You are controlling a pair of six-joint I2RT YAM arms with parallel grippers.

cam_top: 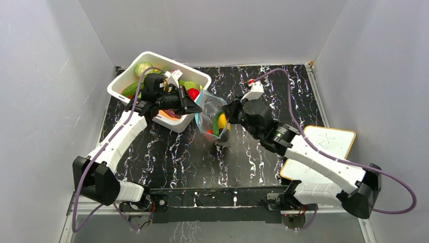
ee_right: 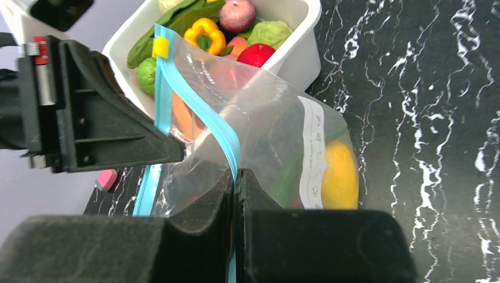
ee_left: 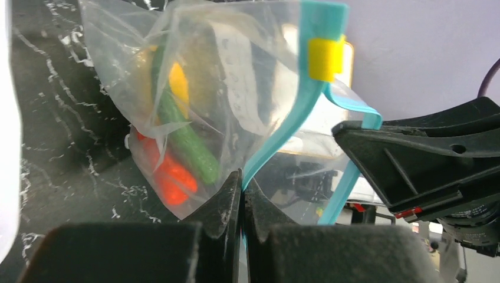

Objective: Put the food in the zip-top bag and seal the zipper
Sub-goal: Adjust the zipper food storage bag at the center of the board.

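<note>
The sealing step looks to be in hand. The zip-top bag (cam_top: pixel 211 117) hangs between the two arms a little toward 12 o'clock of the middle of the table (cam_top: pixel 202 162), its bottom at or just above the surface; contact cannot be told. The left hand (ee_left: pixel 242 187) is at the bag's 9 o'clock in the top view, its fingers pressed together on the zipper (ee_left: pixel 277 138). The right hand (ee_right: pixel 234 177), at 3 o'clock, is likewise clamped on the light-blue strip.

Some of the food is inside: a yellow piece (ee_right: pixel 339 174), a green piece (ee_left: pixel 188 144) and a red piece (ee_left: pixel 171 175). More lies in the white tub (cam_top: pixel 152 55) at the bag's 10 o'clock, a yellow pepper (ee_right: pixel 203 32) among it.

The two halves of the strip spread apart between the hands, so the mouth appears not yet shut. A yellow slider (ee_left: pixel 325 59) sits near one end of the strip.

The next move probably calls for drawing the strip taut so both halves meet, then closing it along its length without losing either pinch.
</note>
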